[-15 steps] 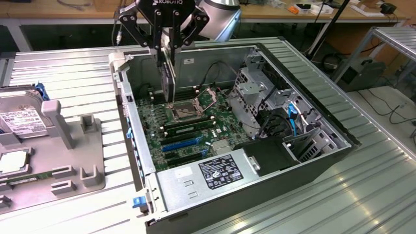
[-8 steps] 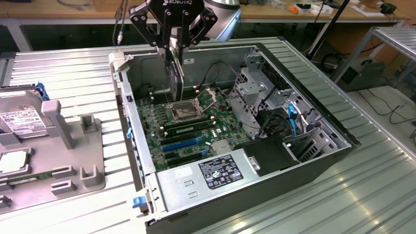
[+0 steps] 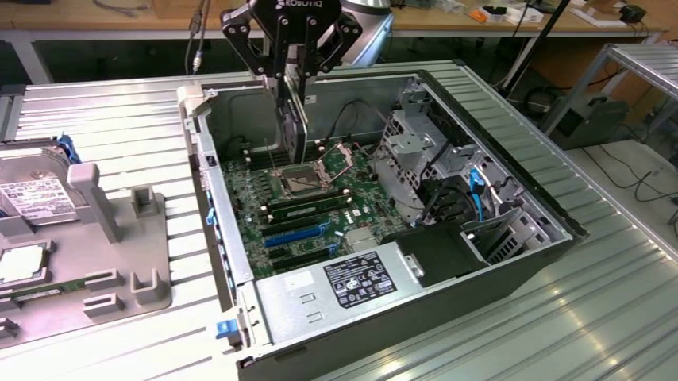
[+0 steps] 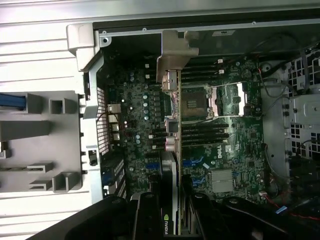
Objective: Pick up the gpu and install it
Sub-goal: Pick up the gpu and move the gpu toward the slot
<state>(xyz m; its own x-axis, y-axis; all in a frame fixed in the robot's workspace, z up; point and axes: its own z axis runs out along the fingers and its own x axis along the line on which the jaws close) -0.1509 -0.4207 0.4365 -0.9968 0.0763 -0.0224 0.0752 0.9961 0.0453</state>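
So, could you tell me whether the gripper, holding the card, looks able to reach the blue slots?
Probably yes: the case is open, the gripper holds the card upright over the board, and nothing seems to cover the blue slots.

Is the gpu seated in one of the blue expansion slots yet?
No, the gpu hangs edge-down, clamped in the gripper over the CPU socket area, apart from the blue slots.

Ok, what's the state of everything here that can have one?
gpu, clamped in the tool, upright over the motherboard, not in a slot.
computer case, lying on its side, side panel off.
hard drive, lying flat outside the case.
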